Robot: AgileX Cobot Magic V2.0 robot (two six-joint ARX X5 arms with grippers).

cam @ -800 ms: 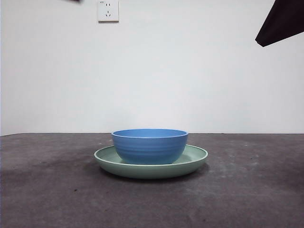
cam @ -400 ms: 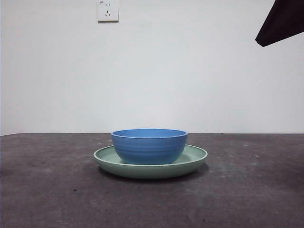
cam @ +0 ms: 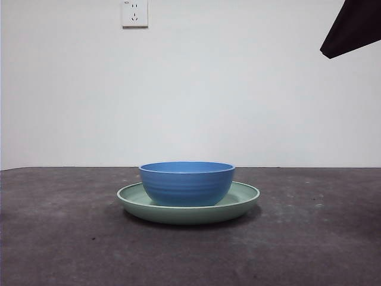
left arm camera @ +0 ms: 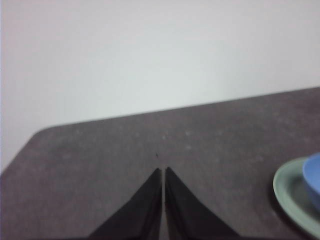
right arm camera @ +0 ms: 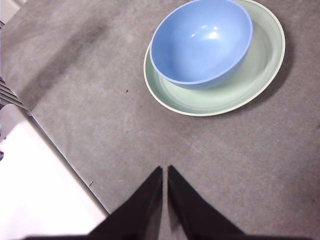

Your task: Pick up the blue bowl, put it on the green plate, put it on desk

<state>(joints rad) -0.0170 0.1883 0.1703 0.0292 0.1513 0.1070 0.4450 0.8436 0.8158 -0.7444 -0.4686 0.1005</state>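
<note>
The blue bowl (cam: 187,183) stands upright inside the green plate (cam: 244,199), which rests on the dark desk (cam: 59,238). The right wrist view shows the bowl (right arm camera: 201,41) empty, sitting off-centre on the plate (right arm camera: 260,65). My right gripper (right arm camera: 164,169) is shut and empty, held high above the desk and apart from the plate; in the front view it shows as a black tip (cam: 352,27) at the top right corner. My left gripper (left arm camera: 163,170) is shut and empty over bare desk, with the plate (left arm camera: 290,192) and bowl (left arm camera: 314,179) off to one side.
A white wall with a socket (cam: 135,13) stands behind the desk. The desk's edge (right arm camera: 60,150) and a pale floor show in the right wrist view. The desk's far rounded corner (left arm camera: 37,135) shows in the left wrist view.
A small dark tip at the top left of the front view has left the picture. The bowl, the plate and the arm at the top right have not moved.
</note>
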